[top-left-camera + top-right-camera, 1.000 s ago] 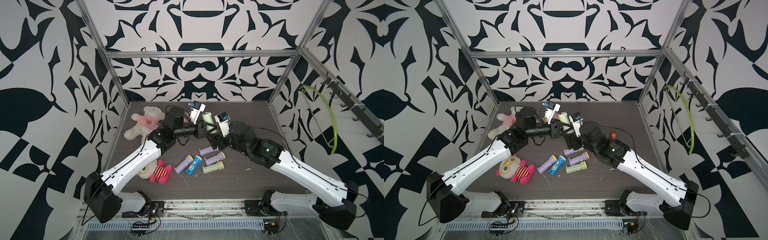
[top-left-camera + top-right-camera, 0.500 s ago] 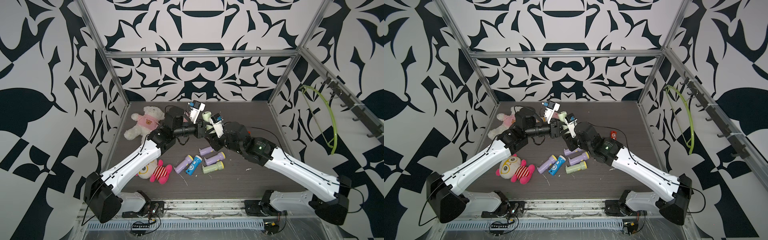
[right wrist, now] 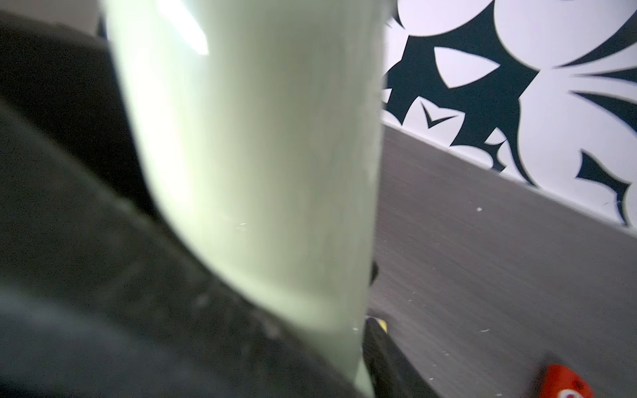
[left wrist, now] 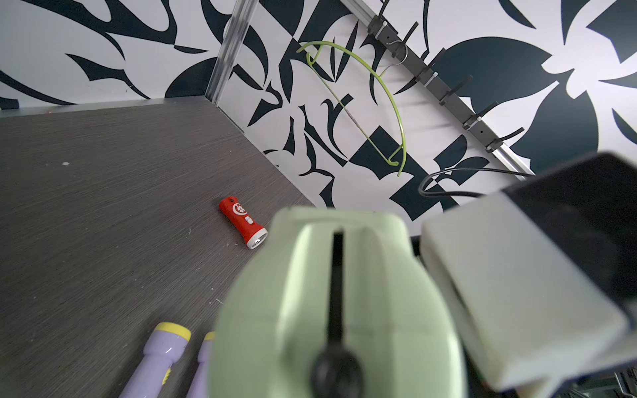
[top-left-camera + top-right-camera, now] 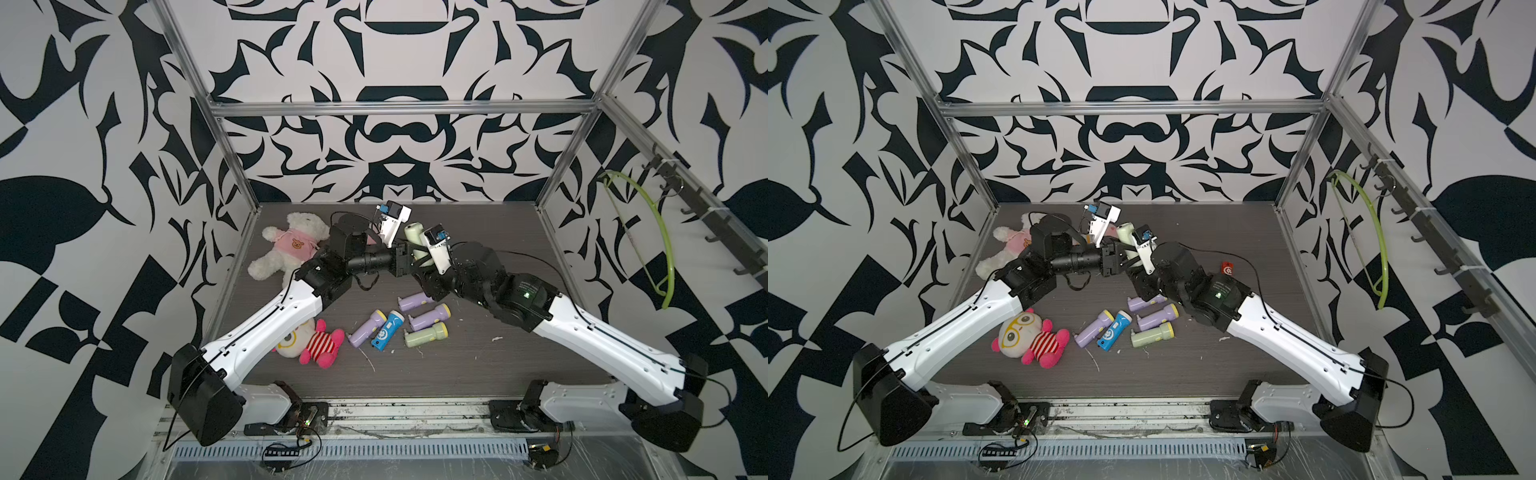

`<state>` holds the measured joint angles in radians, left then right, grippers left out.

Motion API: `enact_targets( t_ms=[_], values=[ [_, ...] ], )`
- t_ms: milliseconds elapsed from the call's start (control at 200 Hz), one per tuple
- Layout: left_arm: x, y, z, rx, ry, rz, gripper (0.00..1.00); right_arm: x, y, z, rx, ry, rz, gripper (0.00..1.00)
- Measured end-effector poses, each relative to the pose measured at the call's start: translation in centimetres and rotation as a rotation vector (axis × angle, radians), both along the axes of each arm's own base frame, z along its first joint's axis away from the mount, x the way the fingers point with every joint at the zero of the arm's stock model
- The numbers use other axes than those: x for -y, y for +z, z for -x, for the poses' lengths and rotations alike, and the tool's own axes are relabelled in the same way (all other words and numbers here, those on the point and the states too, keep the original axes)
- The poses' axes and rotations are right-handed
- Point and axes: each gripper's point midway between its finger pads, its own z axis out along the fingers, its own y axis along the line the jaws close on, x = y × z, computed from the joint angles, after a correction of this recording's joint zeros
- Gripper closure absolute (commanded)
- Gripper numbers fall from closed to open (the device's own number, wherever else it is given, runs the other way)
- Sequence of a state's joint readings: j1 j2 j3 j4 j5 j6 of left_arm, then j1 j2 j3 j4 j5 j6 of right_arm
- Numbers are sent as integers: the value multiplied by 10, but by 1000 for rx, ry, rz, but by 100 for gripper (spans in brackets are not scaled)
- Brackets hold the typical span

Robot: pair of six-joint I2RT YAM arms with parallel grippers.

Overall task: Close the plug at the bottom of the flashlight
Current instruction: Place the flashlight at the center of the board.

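Top views, near edge first. On the table [image 5: 478, 374], a striped plush doll [image 5: 318, 347] lies beside the left arm [image 5: 274, 320]. To its right is a cluster of five torches lying flat: three lilac flashlights [image 5: 428, 319], a blue flashlight [image 5: 388, 330] and a green flashlight [image 5: 426, 334]. None is touched by either claw.

Mid-table, off the surface, the two arms meet. The pale green flashlight [image 5: 413, 233] is held in the air there, standing up out of the grip with its rounded end uppermost. The left claw [image 5: 404, 262] is clamped on its lower body, jaws narrow. The right claw [image 5: 420, 262] is in against the same flashlight from the opposite side. Its jaws are hidden behind its wrist camera [image 5: 436, 249], so I cannot tell whether they grip or only sit close.

Left wrist view: the flashlight fills the lower middle of the frame, with a dark slot [image 4: 337, 286] down its face. The plug cannot be picked out, so open or folded is unknown.

Far side: a white teddy bear [image 5: 291, 245] behind the left arm, a red flashlight [image 4: 243, 222] alone toward the right, and a green hanger [image 5: 656, 249] beyond.

Judgement: the step in hand is a handover, the right claw taking the flashlight from the left. The next move calls for the right claw to finish closing on the flashlight and the left to let go. The risk is the flashlight twisting or slipping.
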<state>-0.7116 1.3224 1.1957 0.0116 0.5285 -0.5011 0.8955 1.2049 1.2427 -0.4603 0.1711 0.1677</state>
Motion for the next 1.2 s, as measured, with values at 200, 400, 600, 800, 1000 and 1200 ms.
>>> enact_targets(
  t_ms=[200,400,600,800,1000,1200],
  values=[
    [0,0,0,-2,-1,0,100,-1,0,1,-4,5,-1,81],
    [0,-1,-1,-3,2,0,48,0,0,2,-8,6,0,100],
    [-5,-2,-9,-30,37,4,18,4,-8,4,-38,-10,20,100],
    [-15,-15,-22,-66,97,-9,1,19,-14,0,-69,-74,49,100],
    [-43,-26,-30,-80,215,-26,1,73,-38,-25,-189,-260,57,100],
    [-100,-23,-36,-98,421,-2,1,159,-84,-49,-349,-530,46,100]
  ],
)
